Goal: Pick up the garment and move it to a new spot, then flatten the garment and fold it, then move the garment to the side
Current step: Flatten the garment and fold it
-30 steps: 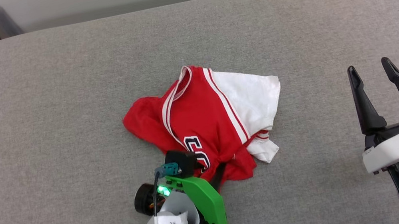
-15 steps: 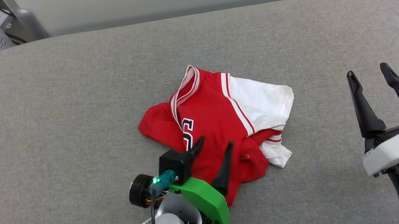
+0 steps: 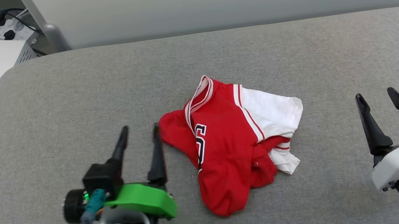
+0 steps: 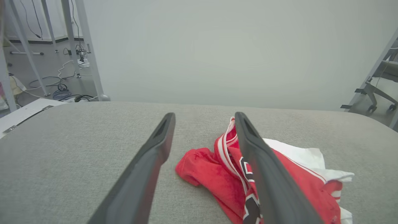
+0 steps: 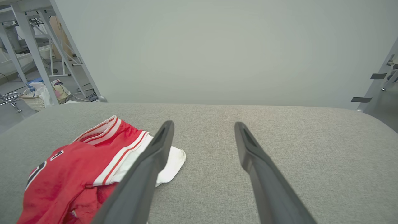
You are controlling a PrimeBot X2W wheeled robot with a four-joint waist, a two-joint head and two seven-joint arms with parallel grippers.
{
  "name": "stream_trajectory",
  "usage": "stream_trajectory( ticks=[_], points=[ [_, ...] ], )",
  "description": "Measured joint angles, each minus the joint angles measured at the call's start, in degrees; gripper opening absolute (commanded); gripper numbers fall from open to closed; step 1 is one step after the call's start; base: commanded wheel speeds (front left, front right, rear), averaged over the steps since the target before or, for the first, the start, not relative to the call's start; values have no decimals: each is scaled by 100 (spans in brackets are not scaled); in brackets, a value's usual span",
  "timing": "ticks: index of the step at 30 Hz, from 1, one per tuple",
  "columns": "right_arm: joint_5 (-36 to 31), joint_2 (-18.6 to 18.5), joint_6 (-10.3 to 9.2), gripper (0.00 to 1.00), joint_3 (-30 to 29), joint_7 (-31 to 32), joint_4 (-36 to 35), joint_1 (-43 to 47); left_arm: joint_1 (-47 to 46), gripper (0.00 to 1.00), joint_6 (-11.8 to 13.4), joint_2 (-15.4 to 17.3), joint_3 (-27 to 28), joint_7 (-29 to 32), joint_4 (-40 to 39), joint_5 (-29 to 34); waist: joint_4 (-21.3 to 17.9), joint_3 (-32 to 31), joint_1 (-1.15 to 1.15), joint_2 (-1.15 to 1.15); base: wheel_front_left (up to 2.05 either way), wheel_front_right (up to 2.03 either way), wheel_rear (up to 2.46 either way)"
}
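So the shirt [image 3: 229,143] is a crumpled heap mid-way across the counter [image 3: 60,103]. The left claw [image 3: 139,127] is just beside its red edge and the right claw [image 3: 374,92] well apart, both gaping, empty. Grab a bunched fold and you'd probably pinch several layers, so it won't spread flat.

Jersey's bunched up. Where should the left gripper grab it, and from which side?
Probably the red lobe at the left edge of the garment, coming in from the robot's left. It juts clear of the heap toward the open left gripper, a bunched fold it can straddle.
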Motion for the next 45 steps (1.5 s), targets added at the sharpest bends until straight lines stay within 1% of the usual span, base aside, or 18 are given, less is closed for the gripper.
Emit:
stream_trajectory(
  ticks=[3,6,10,11,14,17,21,23,27,33,36,39,40,41,42,45],
  points=[
    [-19,1,0,100,-78,77,13,15,174,100,85,126,325,-4,-264,54,69,1,0,0,0,0,0],
    [-54,1,0,100,-155,154,33,21,285,100,116,207,589,-7,-466,122,137,28,0,0,0,0,0],
    [-52,-7,0,100,-268,402,216,17,389,100,126,230,773,-7,-630,241,229,102,0,0,0,0,0],
    [-37,-25,0,100,-288,517,309,12,400,100,126,227,790,-7,-653,254,247,122,0,0,0,0,0],
    [124,-210,0,100,-310,1146,723,-74,425,100,121,205,825,-7,-766,316,314,213,0,0,0,0,0],
    [412,-537,0,100,-199,1764,1067,-354,423,100,90,129,823,-7,-837,371,394,331,0,0,0,0,0],
    [773,-996,-1,100,153,2466,1391,-907,397,100,20,-56,847,-7,-903,414,528,518,0,0,0,0,0],
    [900,-1239,-1,100,419,2822,1560,-1230,361,100,-35,-164,870,-7,-928,463,621,626,0,0,0,0,0],
    [1082,-1515,-1,100,812,3074,1871,-1800,311,100,-160,-336,928,-7,-913,552,797,786,0,0,0,0,0],
    [1235,-1668,-1,100,1365,3222,2586,-2520,203,100,-345,-576,1044,-7,-808,679,1043,1043,1,0,0,0,0],
    [1363,-1727,-14,100,1600,3329,2986,-2735,188,100,-442,-683,1115,-7,-761,737,1154,1149,0,0,0,0,0],
    [1499,-1795,-49,100,1817,3595,3276,-2840,177,100,-521,-766,1189,-7,-703,756,1252,1229,0,0,0,0,0],
    [1577,-1828,-49,63,1893,3746,3318,-2895,176,100,-549,-791,1220,-7,-682,764,1278,1254,0,0,0,0,0],
    [1633,-1860,-51,13,1947,3862,3338,-2945,175,100,-566,-811,1244,-7,-668,768,1292,1274,0,0,0,0,0],
    [1712,-1893,-51,0,1990,3985,3351,-2998,174,100,-584,-842,1272,-7,-643,782,1308,1295,0,0,0,0,0],
    [1913,-1941,-52,0,2078,4135,3351,-3085,174,100,-623,-889,1367,-7,-597,824,1311,1314,0,0,0,0,0]
  ],
)
